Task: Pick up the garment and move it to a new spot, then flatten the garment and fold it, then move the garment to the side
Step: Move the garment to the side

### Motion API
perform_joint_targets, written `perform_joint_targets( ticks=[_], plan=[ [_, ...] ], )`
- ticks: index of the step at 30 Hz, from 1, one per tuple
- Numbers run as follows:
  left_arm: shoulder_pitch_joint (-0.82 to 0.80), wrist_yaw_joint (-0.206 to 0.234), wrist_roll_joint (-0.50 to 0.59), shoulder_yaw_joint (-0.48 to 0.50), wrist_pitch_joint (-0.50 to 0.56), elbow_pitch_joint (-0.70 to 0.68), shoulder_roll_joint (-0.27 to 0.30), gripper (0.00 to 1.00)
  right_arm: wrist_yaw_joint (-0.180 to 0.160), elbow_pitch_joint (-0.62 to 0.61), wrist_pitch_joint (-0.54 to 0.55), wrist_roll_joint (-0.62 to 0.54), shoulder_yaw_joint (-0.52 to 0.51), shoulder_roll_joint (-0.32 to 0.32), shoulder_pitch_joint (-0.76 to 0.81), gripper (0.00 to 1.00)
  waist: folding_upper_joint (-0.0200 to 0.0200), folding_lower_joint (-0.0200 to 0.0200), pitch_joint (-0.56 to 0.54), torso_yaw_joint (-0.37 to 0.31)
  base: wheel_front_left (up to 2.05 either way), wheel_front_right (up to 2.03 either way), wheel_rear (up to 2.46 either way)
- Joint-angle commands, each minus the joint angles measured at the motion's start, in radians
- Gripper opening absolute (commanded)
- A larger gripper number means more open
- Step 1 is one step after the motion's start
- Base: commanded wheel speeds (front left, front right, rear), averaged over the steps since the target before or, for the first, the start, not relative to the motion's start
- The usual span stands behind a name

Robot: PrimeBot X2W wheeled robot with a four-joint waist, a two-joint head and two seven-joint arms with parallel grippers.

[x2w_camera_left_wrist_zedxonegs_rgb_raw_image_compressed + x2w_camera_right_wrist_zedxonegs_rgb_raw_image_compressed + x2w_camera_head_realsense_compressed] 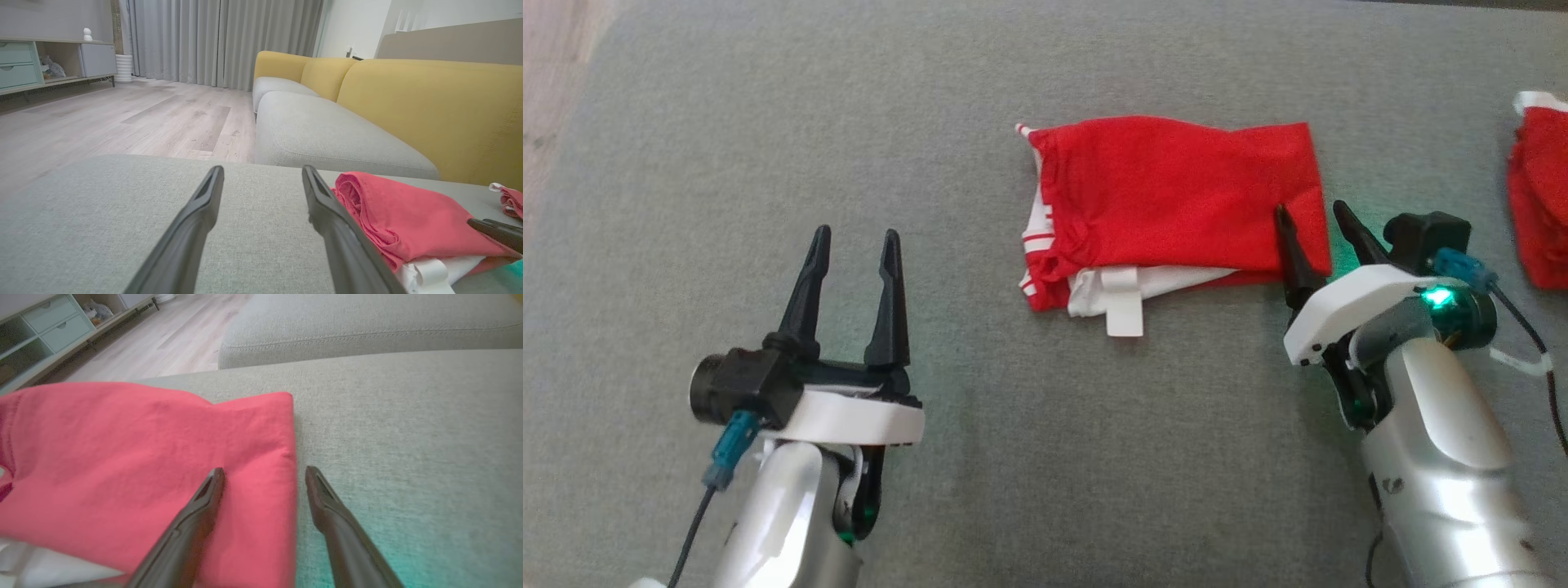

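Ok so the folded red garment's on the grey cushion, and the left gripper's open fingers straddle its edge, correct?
Wrong arm: the right wrist view shows the right gripper with open fingers straddling the edge of the folded red garment on the grey cushion. The left gripper is apart from it.

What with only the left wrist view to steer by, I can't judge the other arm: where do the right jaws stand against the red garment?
Observer: The right jaws straddle the red garment's right edge, one finger over cloth, the other over the grey cushion.
Operator: Open or shut?
Observer: Open, wide apart, closed on nothing.
Operator: And my left jaws, are they touching it?
Observer: No. In the head view they stand apart to its left, bare cushion between.
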Motion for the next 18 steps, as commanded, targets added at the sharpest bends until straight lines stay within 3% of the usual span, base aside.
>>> perform_joint_targets(
  ticks=[1, 8, 9, 10, 11, 18],
  plan=[
    [-0.036, 0.005, -0.005, 0.021, -0.005, -0.029, 0.008, 1.0, -0.001, 0.001, 0.003, -0.017, 0.013, 0.006, -0.047, 1.0, 0.0, -0.0002, 0.014, 0.017, 0.0, 0.0, 0.0],
    [-0.038, 0.009, -0.007, 0.009, -0.005, -0.028, 0.008, 1.0, -0.001, 0.174, 0.025, -0.084, 0.007, 0.006, -0.114, 1.0, 0.0, -0.0002, 0.025, 0.042, 0.0, 0.0, 0.0],
    [-0.038, 0.009, -0.006, 0.008, -0.005, -0.028, 0.008, 1.0, -0.001, 0.194, 0.028, -0.085, 0.016, 0.006, -0.12, 0.8, 0.0, -0.0002, 0.024, 0.043, 0.0, 0.0, 0.0],
    [-0.038, 0.01, -0.005, 0.009, -0.005, -0.027, 0.008, 1.0, -0.001, 0.211, 0.028, -0.082, 0.026, 0.006, -0.127, 0.16, 0.0, -0.0002, 0.022, 0.043, 0.0, 0.0, 0.0],
    [-0.037, 0.011, -0.004, 0.009, -0.005, -0.026, 0.008, 1.0, -0.001, 0.223, 0.023, -0.081, 0.037, 0.006, -0.133, 0.0, 0.0, -0.0002, 0.018, 0.041, 0.0, 0.0, 0.0],
    [-0.022, 0.01, 0.016, 0.018, -0.005, -0.025, 0.008, 1.0, -0.001, 0.248, -0.057, -0.154, 0.122, 0.006, -0.149, 0.0, 0.0, -0.0002, -0.035, -0.009, 0.0, 0.0, 0.0]
  ],
)
